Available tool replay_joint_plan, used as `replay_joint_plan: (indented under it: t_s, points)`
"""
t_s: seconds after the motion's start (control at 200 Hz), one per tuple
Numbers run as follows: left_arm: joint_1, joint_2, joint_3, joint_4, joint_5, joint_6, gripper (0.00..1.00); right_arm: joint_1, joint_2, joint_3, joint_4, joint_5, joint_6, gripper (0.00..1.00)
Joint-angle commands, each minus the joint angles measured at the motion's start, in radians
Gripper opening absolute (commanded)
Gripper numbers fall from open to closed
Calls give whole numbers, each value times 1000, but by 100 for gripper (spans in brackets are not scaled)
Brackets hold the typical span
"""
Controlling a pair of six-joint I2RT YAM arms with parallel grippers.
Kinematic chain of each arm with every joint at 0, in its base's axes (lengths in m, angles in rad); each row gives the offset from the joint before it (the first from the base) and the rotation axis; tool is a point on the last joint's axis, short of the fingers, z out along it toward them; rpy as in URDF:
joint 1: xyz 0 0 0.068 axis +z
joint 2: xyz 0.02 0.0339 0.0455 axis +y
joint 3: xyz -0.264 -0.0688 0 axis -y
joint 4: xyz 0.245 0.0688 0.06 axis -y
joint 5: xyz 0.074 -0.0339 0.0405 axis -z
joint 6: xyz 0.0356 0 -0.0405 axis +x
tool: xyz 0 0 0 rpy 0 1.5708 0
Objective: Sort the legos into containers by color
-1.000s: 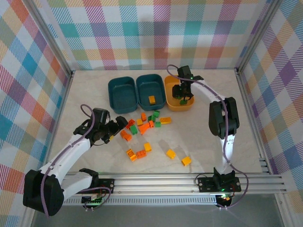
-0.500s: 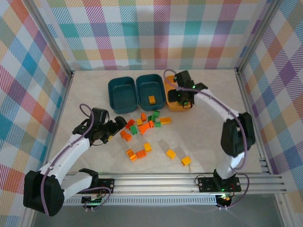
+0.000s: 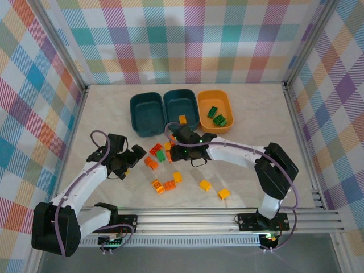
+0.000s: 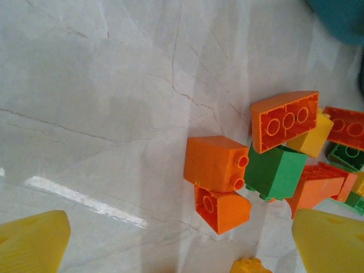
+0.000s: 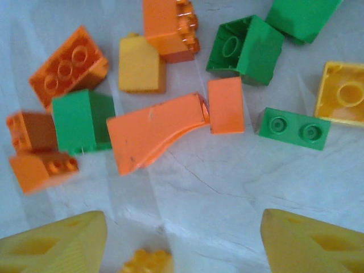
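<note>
Right pincer (image 5: pixel 183 244) from orange tub (image 3: pixel 213 127) to legos (image 5: pixel 153 133), spread wide; left pincer (image 4: pixel 182 244) likewise; marbled tabletop (image 3: pixel 273 114), plaid walls (image 3: pixel 187 40).

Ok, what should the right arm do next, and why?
Probably lower the right tool onto the flat green brick. The tool hangs open and empty over the pile, that brick lies against a yellow one, and greens sit in the orange tub.

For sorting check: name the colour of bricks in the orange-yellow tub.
Green plastic bricks; top external view.
</note>
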Motion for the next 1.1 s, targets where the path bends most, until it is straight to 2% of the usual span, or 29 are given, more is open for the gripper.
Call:
replay_joint_plan:
  t_s: [0.0,0.24,0.485,0.72,1.095]
  points:
    - [13,-25,-21,7,12,-10,100,-5,52,25,97,-5,245,76]
    - [12,-88,-17,-36,-11,16,100,-2,222,157,13,41,485,80]
    - [14,-130,-52,-16,-18,24,100,2,284,202,36,82,495,79]
    - [14,-116,-35,-26,-24,50,100,3,309,181,14,72,489,68]
    - [13,-123,-26,-30,-10,54,100,5,171,20,41,81,386,52]
